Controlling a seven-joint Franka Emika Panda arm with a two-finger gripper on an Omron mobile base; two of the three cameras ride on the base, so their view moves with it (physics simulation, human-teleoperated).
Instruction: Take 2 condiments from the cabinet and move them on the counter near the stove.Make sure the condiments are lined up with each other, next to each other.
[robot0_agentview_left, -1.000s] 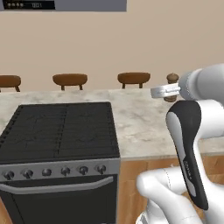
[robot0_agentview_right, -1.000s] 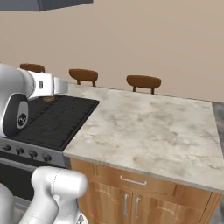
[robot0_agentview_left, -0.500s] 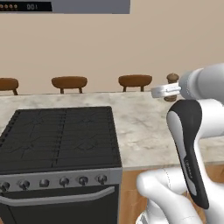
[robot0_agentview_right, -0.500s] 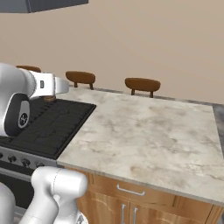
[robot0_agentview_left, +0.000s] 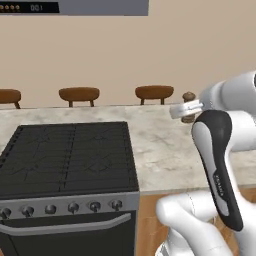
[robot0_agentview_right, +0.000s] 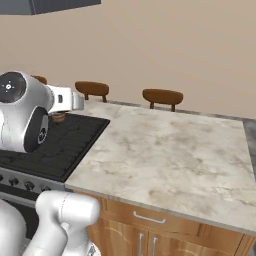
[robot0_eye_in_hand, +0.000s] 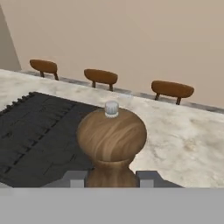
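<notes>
A brown wooden condiment (robot0_eye_in_hand: 111, 140) with a round knob top and a small silver cap stands upright between my fingers. My gripper (robot0_eye_in_hand: 111, 179) is shut on its narrow waist. In the left base view the condiment (robot0_agentview_left: 188, 98) hangs above the counter (robot0_agentview_left: 160, 145), just right of the stove (robot0_agentview_left: 70, 155), with the gripper (robot0_agentview_left: 186, 107) around it. From the right base view the condiment (robot0_agentview_right: 58, 117) shows under the gripper (robot0_agentview_right: 67, 102), over the stove's (robot0_agentview_right: 55, 145) back right corner. The cabinet is below the counter.
Three brown stool seats (robot0_agentview_left: 154, 92) (robot0_agentview_left: 79, 93) (robot0_agentview_right: 162, 95) line the far side of the counter (robot0_agentview_right: 170, 155). A dark appliance (robot0_agentview_left: 75, 7) hangs above the stove. Wooden drawer fronts (robot0_agentview_right: 150, 225) run below the counter edge. My own arm (robot0_agentview_left: 217, 160) rises close by.
The whole picture has shifted a little, so the base has moved. The gripper keeps its hold on the condiment and stays in about the same spot.
</notes>
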